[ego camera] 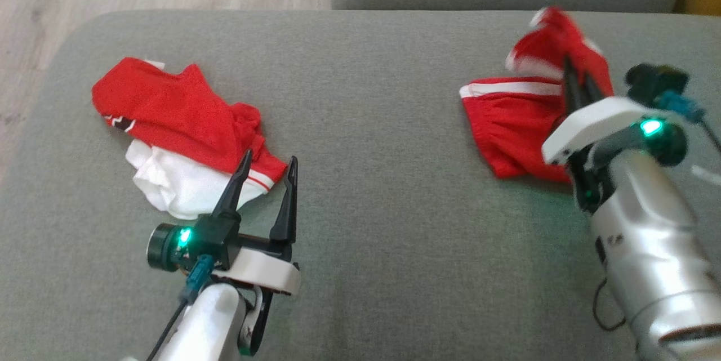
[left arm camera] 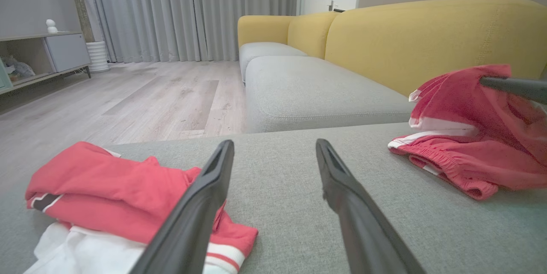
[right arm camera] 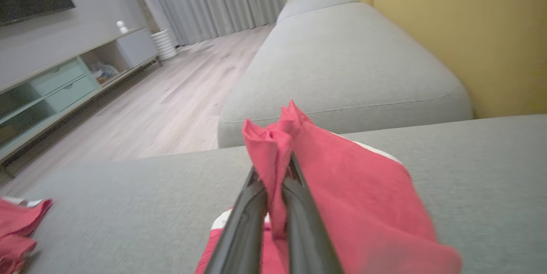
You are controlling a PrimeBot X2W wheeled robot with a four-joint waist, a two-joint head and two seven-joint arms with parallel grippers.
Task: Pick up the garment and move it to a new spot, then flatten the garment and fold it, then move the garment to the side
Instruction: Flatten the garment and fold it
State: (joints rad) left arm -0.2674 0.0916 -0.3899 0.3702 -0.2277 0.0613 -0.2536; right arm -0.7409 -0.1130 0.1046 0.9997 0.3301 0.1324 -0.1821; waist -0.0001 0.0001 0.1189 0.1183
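Observation:
The garment (ego camera: 515,119) is a pair of red shorts with white stripes, lying on the right of the grey cushion (ego camera: 383,124). My right gripper (ego camera: 575,71) is shut on a fold of it and holds that part raised above the rest. In the right wrist view the red cloth (right arm camera: 342,180) is pinched between the fingers of the right gripper (right arm camera: 275,173) and drapes to the right. My left gripper (ego camera: 267,172) stands open over the cushion's front left, holding nothing. The left wrist view shows the left gripper (left arm camera: 274,143) with the shorts (left arm camera: 466,137) far to its right.
A second red-and-white garment (ego camera: 180,124) lies crumpled on the cushion's left, just beside my left fingers (left arm camera: 201,205). A grey sofa seat (left arm camera: 307,90) with a yellow back (left arm camera: 427,39) lies beyond. Wooden floor (left arm camera: 149,98) drops off past the cushion's far-left edge.

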